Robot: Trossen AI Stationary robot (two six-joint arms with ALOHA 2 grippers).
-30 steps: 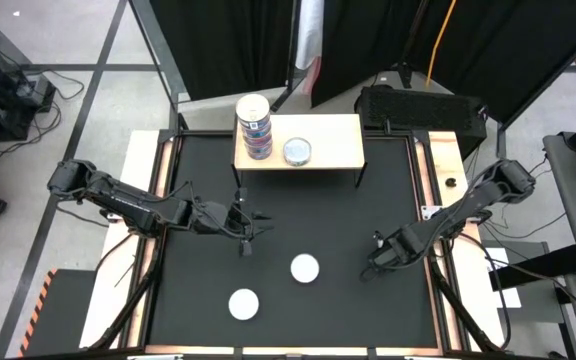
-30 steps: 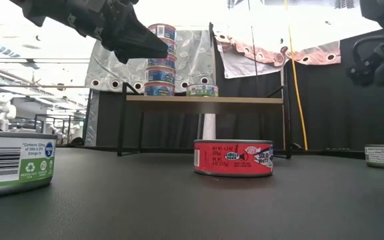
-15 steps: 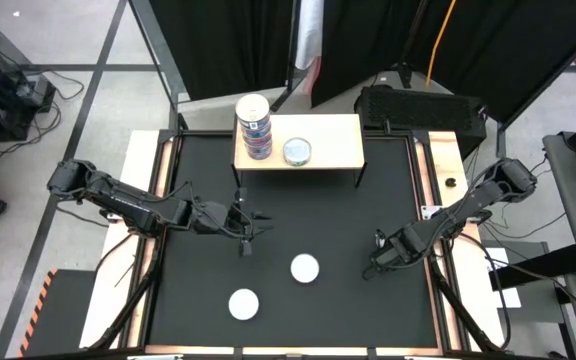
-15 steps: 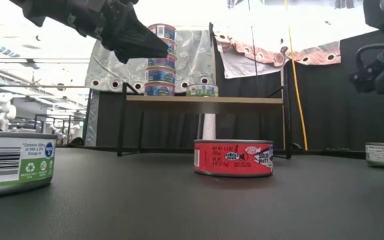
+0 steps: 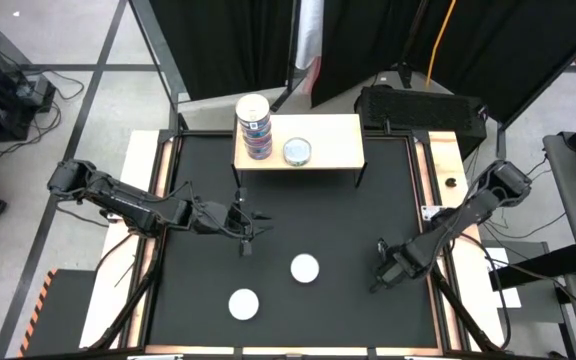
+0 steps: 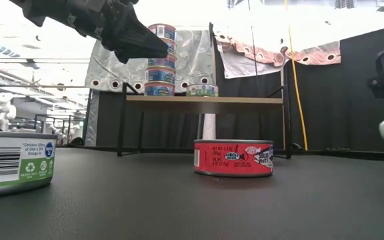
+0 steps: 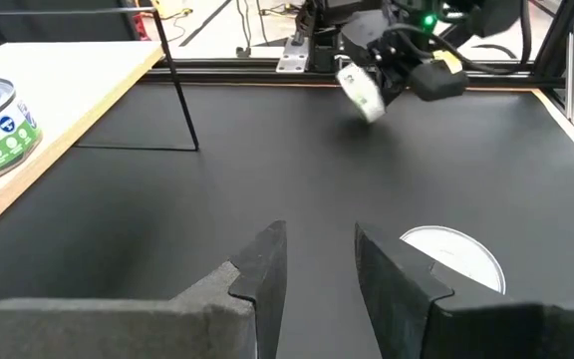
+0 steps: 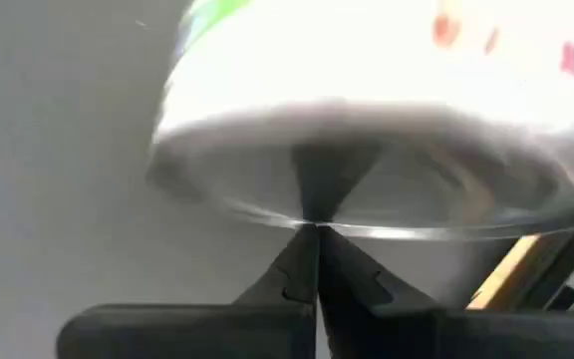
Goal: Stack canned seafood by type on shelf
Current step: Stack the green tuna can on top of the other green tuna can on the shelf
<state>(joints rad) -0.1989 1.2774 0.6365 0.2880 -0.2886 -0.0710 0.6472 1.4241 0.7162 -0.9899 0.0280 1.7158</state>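
Right gripper [image 5: 385, 272] shifted nearer, jaws shut empty, left gripper [image 5: 246, 232] part-open, two floor tins [image 5: 305, 268]

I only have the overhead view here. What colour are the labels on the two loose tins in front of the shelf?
Observer: In the low view, the tin nearer the shelf has a red label. The other tin is green and white. The shelf stands behind both.
Operator: Is the right gripper on anything?
Observer: Its wrist view shows the right gripper shut, its tips at the rim of a tilted tin with green on its label. I cannot tell whether it pinches the rim.
Operator: And the left gripper?
Observer: The left gripper is open, with nothing between its fingers.
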